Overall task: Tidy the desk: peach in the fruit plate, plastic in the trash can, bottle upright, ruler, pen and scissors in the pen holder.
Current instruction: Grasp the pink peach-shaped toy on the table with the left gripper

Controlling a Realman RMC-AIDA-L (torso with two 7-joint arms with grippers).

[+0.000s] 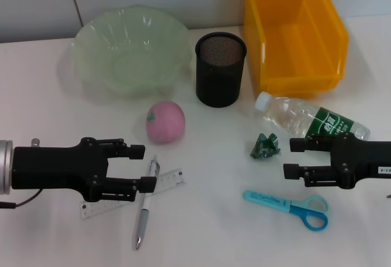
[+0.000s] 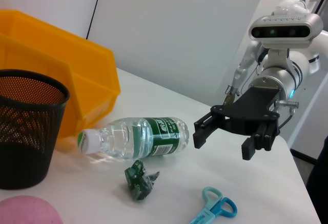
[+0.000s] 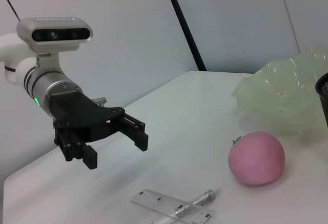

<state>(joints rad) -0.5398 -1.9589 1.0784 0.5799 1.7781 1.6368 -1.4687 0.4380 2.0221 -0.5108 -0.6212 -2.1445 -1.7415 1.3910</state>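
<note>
Peach (image 1: 165, 122) lies just beyond the left gripper (image 1: 141, 168), whose jaws are spread and empty.

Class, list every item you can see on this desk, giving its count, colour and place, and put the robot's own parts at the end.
Fruit plate: one, pale green, back left.
Pen holder: one, black mesh, back centre.
Bin: one, orange, back right.
Peach: one, pink, in front of the plate.
Bottle: one, clear with green label, lying on its side.
Plastic scrap: one, green, centre.
Scissors: one, blue, front right.
Ruler: one, clear, front left.
Pen: one, silver, crossing the ruler.
Left gripper: black, open, above the ruler.
Right gripper: black, open, beside the bottle.
</note>
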